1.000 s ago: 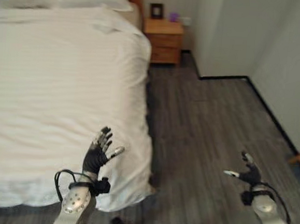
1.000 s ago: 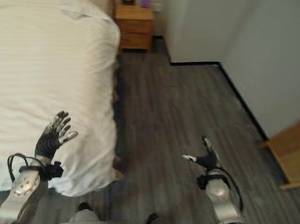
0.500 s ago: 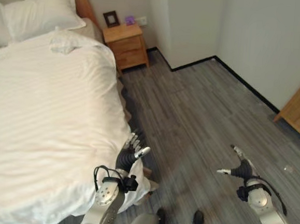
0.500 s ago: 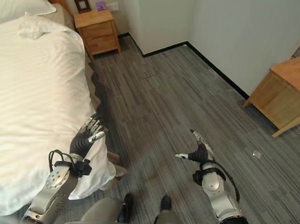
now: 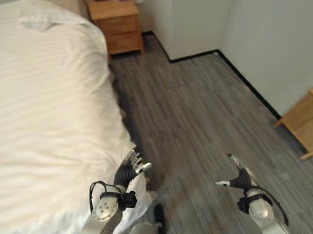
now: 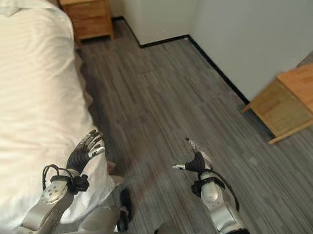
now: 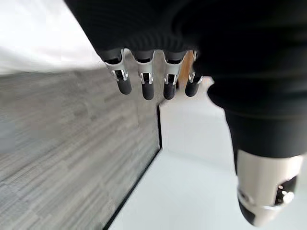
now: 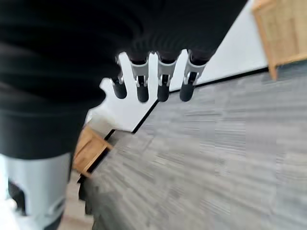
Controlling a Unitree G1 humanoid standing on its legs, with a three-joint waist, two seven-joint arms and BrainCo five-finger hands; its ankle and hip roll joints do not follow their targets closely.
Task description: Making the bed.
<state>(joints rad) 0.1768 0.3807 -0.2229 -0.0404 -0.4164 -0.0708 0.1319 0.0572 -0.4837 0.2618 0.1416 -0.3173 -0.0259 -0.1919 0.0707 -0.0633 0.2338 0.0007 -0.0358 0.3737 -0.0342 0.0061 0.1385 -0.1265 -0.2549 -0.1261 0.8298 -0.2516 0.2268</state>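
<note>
Grey flooring [image 5: 200, 109] flanked the white duvet [image 5: 43, 113]; our left hand [image 5: 130, 166] and right hand [image 5: 239, 179] hung open, empty, so we risked dragging its draped corner askew.

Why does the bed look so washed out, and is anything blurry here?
Left eye view: the white duvet glares, its stripes nearly lost. Right eye view: a dark shadow on the floor along the bed's edge. Right wrist view: the floor streaks with blur.

I saw a white duvet [image 5: 43, 102] with faint tone-on-tone stripes, and at twelve o'clock a honey-coloured wooden nightstand [image 5: 116, 25]. The floor [image 5: 199, 120] was grey wood-grain plank, edged by black skirting [image 5: 246, 83] under pale walls [image 5: 271, 34]. At three o'clock stood light-brown furniture [image 5: 308, 115], possibly woven-fronted.
</note>
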